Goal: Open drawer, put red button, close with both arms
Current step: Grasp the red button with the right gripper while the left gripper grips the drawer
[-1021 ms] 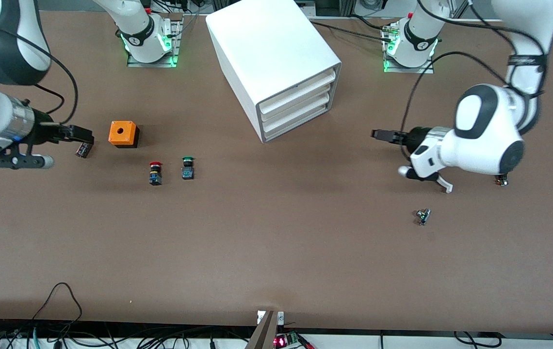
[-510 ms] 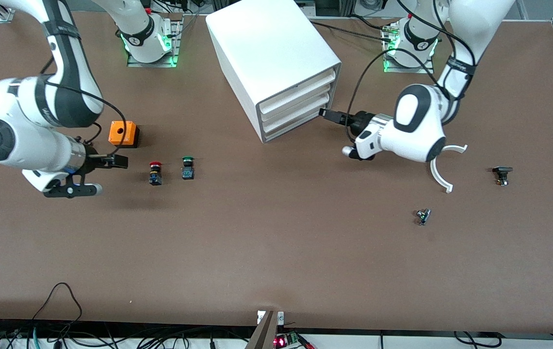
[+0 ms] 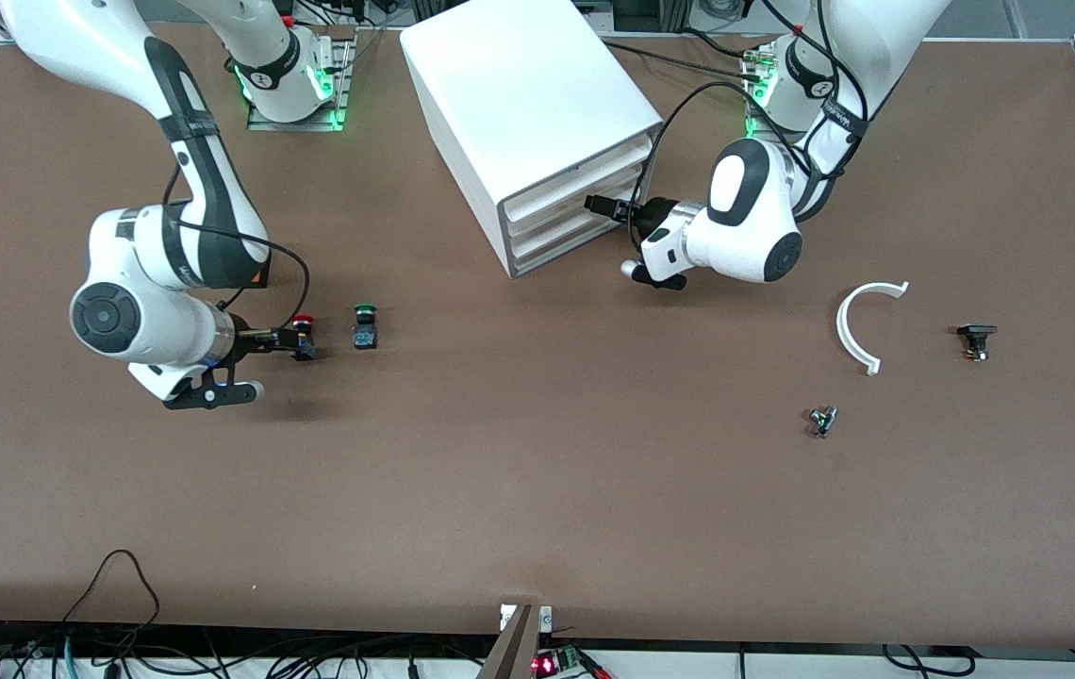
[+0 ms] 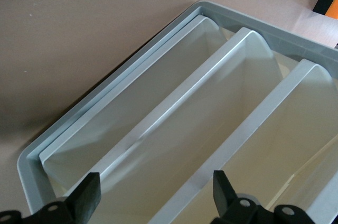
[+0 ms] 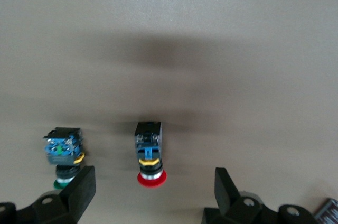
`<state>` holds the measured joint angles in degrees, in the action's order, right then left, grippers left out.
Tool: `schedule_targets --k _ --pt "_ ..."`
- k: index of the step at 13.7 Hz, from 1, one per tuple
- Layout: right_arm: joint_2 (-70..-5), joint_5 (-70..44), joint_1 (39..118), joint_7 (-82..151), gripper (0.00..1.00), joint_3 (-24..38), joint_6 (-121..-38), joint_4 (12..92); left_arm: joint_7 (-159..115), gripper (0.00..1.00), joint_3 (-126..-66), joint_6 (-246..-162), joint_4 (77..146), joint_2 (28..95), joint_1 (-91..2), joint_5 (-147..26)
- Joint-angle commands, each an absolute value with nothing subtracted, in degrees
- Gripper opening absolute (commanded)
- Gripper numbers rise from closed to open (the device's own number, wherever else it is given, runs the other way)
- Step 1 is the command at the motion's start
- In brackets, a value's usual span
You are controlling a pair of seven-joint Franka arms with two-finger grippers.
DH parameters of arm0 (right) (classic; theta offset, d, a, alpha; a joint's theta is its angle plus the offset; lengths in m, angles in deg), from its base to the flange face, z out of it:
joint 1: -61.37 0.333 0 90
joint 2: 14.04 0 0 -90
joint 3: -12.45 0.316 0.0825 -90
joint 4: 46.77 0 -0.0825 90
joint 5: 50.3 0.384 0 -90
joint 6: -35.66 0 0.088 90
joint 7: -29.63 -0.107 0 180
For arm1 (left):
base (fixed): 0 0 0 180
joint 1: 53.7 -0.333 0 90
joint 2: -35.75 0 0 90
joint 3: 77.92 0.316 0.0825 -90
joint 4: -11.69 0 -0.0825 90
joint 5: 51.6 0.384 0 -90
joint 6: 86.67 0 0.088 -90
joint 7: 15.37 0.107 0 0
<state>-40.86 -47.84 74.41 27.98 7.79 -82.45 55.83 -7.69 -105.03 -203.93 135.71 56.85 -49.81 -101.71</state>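
The red button (image 3: 303,324) lies on the table beside the green one. In the right wrist view the red button (image 5: 149,152) lies between my open fingers, its cap toward the camera, and touches neither pad. My right gripper (image 3: 298,342) is still well above the button and open (image 5: 153,192). The white cabinet (image 3: 519,85) holds three alike drawers, all pushed in. My left gripper (image 3: 596,204) is open at the front of the middle drawer (image 3: 561,202). The left wrist view shows the drawer fronts (image 4: 211,113) close up between my spread fingers (image 4: 156,200).
The green button (image 3: 366,326) lies just beside the red one, also in the right wrist view (image 5: 63,152). The orange box (image 3: 262,276) is mostly hidden by my right arm. A white curved piece (image 3: 863,321) and two small parts (image 3: 975,338) (image 3: 821,420) lie toward the left arm's end.
My right gripper moved from beside the orange box to above the red button. My left gripper moved to the drawer fronts, uncovering the white curved piece.
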Motion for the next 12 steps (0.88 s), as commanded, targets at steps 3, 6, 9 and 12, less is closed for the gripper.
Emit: schedule_targets --k 3,6,9,12 --pt "-41.3 -46.9 74.4 27.3 1.0 8.1 -91.8 62.0 -6.6 0.93 -106.1 -204.4 136.9 56.6 -49.7 -104.3" --pt "-42.6 -46.9 74.4 27.5 1.0 8.1 -92.3 62.0 -6.8 0.93 -107.3 -204.4 137.5 56.5 -49.7 -104.3" --pt "-43.7 -46.9 74.4 27.7 1.0 9.0 -93.2 62.0 -6.2 0.89 -107.4 -204.6 138.3 56.4 -49.6 -104.3" --pt "-44.4 -47.0 74.4 28.0 1.0 9.4 -93.7 62.0 -4.3 0.18 -107.4 -204.7 138.3 56.6 -49.7 -104.3"
